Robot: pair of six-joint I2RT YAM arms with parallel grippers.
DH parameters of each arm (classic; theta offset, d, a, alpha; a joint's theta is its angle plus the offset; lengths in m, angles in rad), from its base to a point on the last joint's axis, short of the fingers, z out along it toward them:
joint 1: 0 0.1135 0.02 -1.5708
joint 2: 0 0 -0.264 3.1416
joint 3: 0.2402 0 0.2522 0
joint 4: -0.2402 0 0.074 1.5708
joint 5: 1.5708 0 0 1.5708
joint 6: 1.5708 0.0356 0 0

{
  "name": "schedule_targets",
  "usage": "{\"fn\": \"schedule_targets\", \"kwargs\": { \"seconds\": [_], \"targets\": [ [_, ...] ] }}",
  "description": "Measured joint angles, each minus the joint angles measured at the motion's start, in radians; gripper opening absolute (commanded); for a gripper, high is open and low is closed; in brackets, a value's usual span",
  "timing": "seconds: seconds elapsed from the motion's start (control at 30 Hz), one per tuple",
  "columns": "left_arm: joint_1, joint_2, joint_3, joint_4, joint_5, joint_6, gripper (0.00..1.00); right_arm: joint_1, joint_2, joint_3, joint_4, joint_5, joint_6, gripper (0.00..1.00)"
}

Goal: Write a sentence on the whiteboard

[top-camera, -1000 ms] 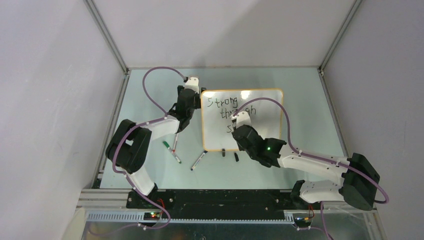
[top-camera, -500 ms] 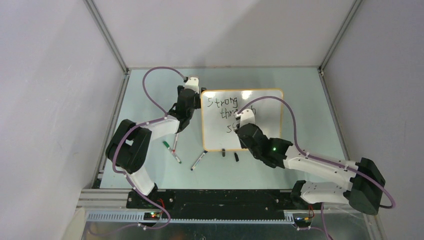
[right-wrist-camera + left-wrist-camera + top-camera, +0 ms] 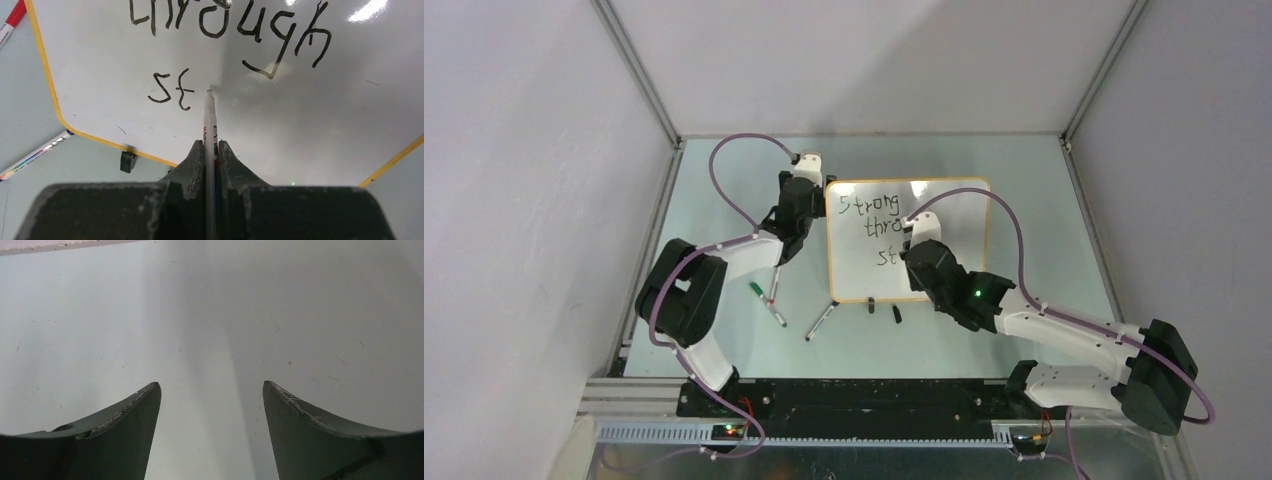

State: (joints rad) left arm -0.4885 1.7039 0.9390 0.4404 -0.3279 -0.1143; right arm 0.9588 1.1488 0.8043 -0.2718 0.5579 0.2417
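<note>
The whiteboard [image 3: 959,215] lies flat on the table, white with an orange-yellow rim. On it the sentence [image 3: 856,207] reads "Strong", then a partly hidden second line, then "st" [image 3: 886,258]. The right wrist view shows "through" [image 3: 225,25] above "st" [image 3: 170,90] on the whiteboard [image 3: 310,115]. My right gripper [image 3: 210,145] is shut on a thin marker [image 3: 209,117], whose tip hovers over the board just right of the "t". From above, the right gripper [image 3: 914,248] covers the board's middle. My left gripper [image 3: 211,385] is open and holds nothing, over bare table beside the board's upper left corner [image 3: 809,175].
Left of the board's near edge lie a red-tipped marker [image 3: 774,308], a green cap [image 3: 755,290] and another marker [image 3: 820,322]. A black cap [image 3: 897,314] sits near a black clip foot [image 3: 870,303]. Grey walls close in the table on three sides.
My right gripper has moved right along the third line with the marker, and a "t" now stands after the "s". The left arm has not moved.
</note>
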Motion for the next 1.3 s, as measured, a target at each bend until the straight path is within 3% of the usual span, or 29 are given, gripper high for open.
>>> {"fn": "schedule_targets", "kwargs": {
  "seconds": [1.3],
  "targets": [
    [0.000, 0.000, 0.000, 0.000, 0.000, 0.000, 0.81, -0.016, 0.037, 0.000, -0.009, -0.055, 0.014, 0.00]
  ]
}}
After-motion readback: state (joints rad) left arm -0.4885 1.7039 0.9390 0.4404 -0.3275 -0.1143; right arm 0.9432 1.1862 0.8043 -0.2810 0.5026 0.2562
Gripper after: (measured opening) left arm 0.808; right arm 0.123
